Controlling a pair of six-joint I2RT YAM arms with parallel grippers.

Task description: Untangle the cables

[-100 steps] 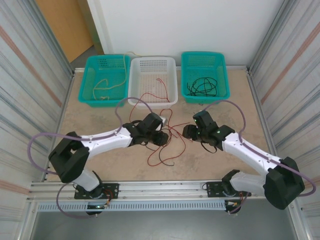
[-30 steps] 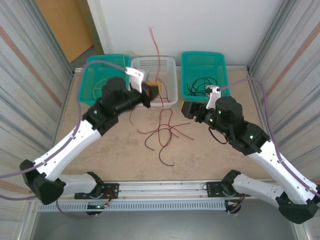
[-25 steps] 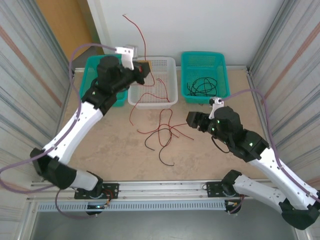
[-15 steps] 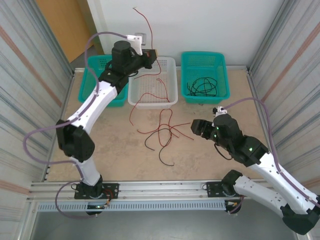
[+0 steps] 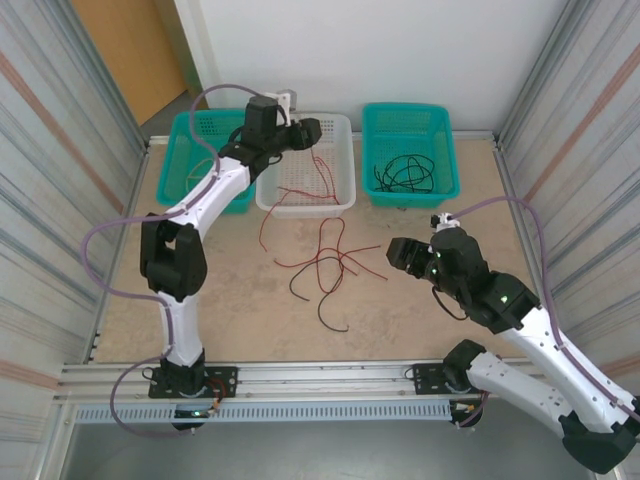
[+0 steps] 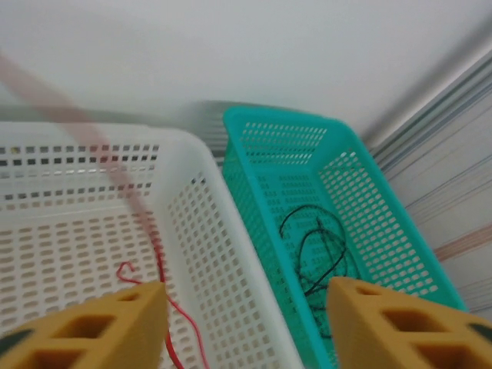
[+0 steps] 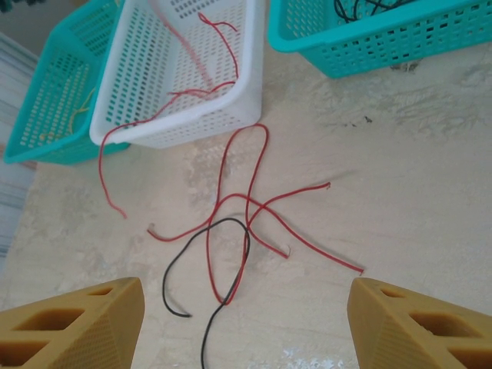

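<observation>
Left fingers [image 6: 115,327] apart over white basket [image 6: 223,261] — red cable [image 6: 159,265] hanging into it. Right fingers [image 7: 77,323] apart above red and black cables [image 7: 250,204] tangled on surface [image 7: 400,169].

3 baskets stand in a row at the table's [image 5: 230,300] far edge: left basket [image 5: 185,172], middle basket [image 5: 300,203], right basket [image 5: 410,198]. A coil of cables [image 5: 404,176] lies in the right basket, and 1 cable [image 5: 320,167] lies in the middle basket, trailing over its near rim. A loose tangle of cables [image 5: 325,260] lies on the table just before the middle basket.
</observation>
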